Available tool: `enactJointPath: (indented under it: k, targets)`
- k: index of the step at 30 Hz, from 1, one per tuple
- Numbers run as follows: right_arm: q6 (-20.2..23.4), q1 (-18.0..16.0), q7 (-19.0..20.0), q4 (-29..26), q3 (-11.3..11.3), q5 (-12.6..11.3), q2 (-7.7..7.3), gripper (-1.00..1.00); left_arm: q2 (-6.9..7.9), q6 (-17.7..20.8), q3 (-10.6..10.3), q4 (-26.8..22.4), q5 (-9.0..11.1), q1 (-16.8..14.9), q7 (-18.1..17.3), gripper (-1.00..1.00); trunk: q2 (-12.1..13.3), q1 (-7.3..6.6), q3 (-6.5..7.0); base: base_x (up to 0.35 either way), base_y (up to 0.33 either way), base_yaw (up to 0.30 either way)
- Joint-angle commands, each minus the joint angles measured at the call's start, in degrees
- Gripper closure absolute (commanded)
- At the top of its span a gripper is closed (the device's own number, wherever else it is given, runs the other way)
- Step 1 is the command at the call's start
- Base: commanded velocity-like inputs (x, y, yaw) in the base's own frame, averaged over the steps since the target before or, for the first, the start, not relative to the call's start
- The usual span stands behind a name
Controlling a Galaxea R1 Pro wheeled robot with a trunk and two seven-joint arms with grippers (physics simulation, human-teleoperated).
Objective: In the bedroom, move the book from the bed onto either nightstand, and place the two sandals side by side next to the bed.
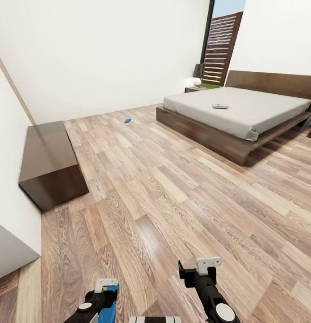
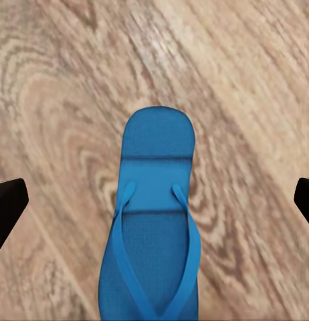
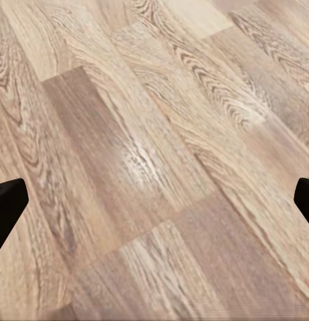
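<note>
Bedroom, wood-plank floor: a wide bare stretch is lying between the robot and the bed.

Book: lying flat on the mattress, well in from its edges.

Sandal: sitting on the floor far ahead, apart from the bed frame's near corner.

Second sandal: lying on the floor beneath the open left gripper, not held.

Right gripper: fingers standing spread over bare planks.

Low dark cabinet: standing against the left wall.

Nightstand: standing beyond the bed, by the window.
</note>
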Motion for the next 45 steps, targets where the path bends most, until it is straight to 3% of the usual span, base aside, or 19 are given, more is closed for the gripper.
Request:
enactJointPath:
  k: [1,9,26,40,45]
  targets:
    - [0.34,0.00,-0.27,-0.09,0.07,0.07,0.00,-1.00,0.03,-0.17,-0.49,0.03,0.57,-0.03,0.35,-1.00,-0.03,0.02,-0.26,0.000,0.000,0.000]
    - [0.30,0.00,-0.64,-0.53,0.14,0.09,0.00,-1.00,0.04,-0.20,-0.47,-0.03,0.57,-0.19,0.35,-1.00,-0.14,0.22,-2.04,0.000,0.000,0.000]
    - [0.23,0.00,-1.00,-0.98,1.38,0.09,0.22,-1.00,0.05,-0.45,-0.40,0.38,0.56,-0.32,0.36,-1.00,-0.14,0.22,-2.04,0.000,0.000,0.000]
    - [1.03,-0.49,-7.82,-1.03,6.34,0.09,0.74,-1.00,0.05,-0.55,-0.39,0.50,0.56,-0.33,0.36,-1.00,-0.14,0.22,-2.04,0.000,0.000,0.000]
    - [2.15,-1.14,-10.41,-1.04,7.55,0.09,0.83,-1.00,0.05,-0.56,-0.38,0.49,0.56,-0.33,0.36,-1.00,-0.21,0.35,-3.14,0.000,0.000,0.000]
